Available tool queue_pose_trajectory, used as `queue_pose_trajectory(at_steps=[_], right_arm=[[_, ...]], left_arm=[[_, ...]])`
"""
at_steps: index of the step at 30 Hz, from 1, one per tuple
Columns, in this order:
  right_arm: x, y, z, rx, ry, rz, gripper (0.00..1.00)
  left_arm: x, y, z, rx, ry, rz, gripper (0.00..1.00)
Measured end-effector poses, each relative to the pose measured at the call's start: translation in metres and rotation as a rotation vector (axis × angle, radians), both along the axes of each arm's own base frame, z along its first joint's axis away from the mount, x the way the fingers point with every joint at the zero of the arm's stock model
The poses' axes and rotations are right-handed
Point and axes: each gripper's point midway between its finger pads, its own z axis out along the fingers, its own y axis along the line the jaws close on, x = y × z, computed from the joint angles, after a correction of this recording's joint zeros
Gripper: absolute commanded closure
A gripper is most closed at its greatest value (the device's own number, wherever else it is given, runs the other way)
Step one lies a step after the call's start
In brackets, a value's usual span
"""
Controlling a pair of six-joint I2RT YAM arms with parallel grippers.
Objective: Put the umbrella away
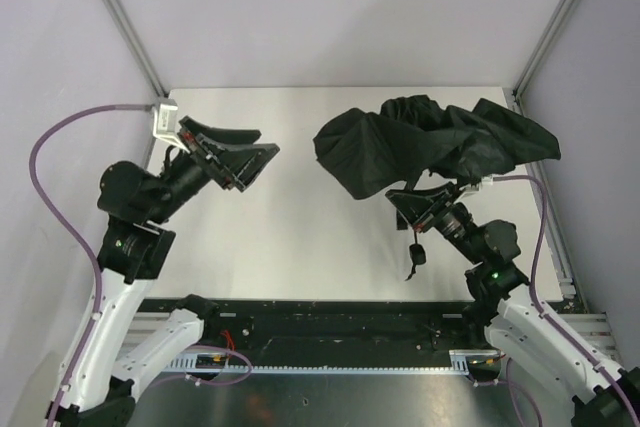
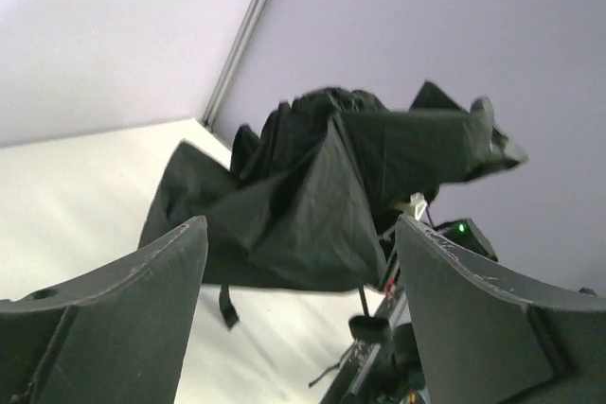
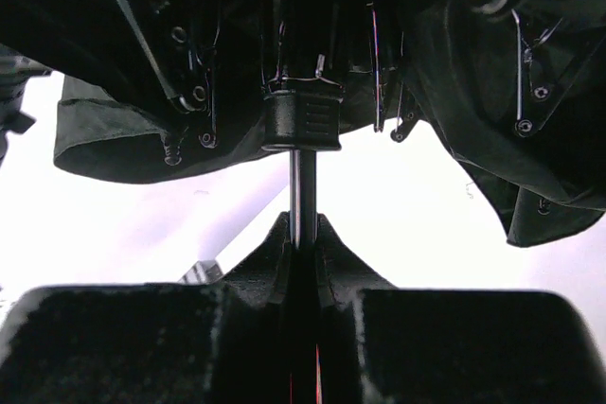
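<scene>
Roughly near-to-far umbrella (image 1: 432, 142), canopy far.

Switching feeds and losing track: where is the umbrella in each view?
Top external: umbrella upper right, just above the right gripper in the picture.
Left wrist: umbrella at centre, beyond the open left gripper.
Right wrist: umbrella fills the top, shaft running down into the shut right gripper.
Shared landmark: the white table beneath it in all three.
</scene>
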Motion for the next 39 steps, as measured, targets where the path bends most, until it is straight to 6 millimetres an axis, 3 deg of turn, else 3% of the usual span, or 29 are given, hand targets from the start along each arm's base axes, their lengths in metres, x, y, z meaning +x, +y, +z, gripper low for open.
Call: queue_pose_trajectory(at_steps=[4,7,14,16,21,23,25,29,32,37,39], right_arm=[[0.013,-0.012,-0.003,0.004,0.027,-0.04,1.0],[0.014,-0.013,-0.005,0.0,0.033,-0.031,1.0],[0.005,-0.01,-0.005,-0.009,0.029,0.013,1.0],[0.002,-0.01,-0.004,-0.009,0.023,0.02,1.0],[-0.001,-0.011,-0.003,-0.014,0.013,0.027,1.0],[-0.001,-0.012,-0.005,-0.027,0.01,0.02,1.0],[0.0,-0.014,-0.01,-0.053,0.011,-0.001,1.0],[0.002,-0.025,-0.017,-0.097,0.007,-0.068,1.0],[0.002,-0.027,-0.016,-0.109,-0.005,-0.08,1.0],[0.001,-0.021,-0.016,-0.128,-0.022,-0.077,1.0],[0.001,-0.019,-0.019,-0.147,-0.025,-0.083,1.0]], left_arm=[[-0.004,-0.01,-0.026,0.03,0.058,-0.045,0.01],[-0.002,-0.036,-0.054,0.079,0.143,-0.126,0.01],[0.018,-0.094,-0.116,0.21,0.312,-0.223,0.13],[0.026,-0.102,-0.124,0.229,0.333,-0.228,0.26],[0.032,-0.115,-0.128,0.25,0.331,-0.252,0.89],[0.03,-0.114,-0.124,0.25,0.307,-0.252,0.97],[0.025,-0.108,-0.115,0.252,0.262,-0.248,0.99],[0.014,-0.078,-0.093,0.249,0.182,-0.236,1.0],[0.011,-0.057,-0.092,0.248,0.168,-0.238,0.95],[0.004,-0.059,-0.112,0.273,0.234,-0.34,0.49],[0.001,-0.06,-0.119,0.285,0.258,-0.365,0.39]])
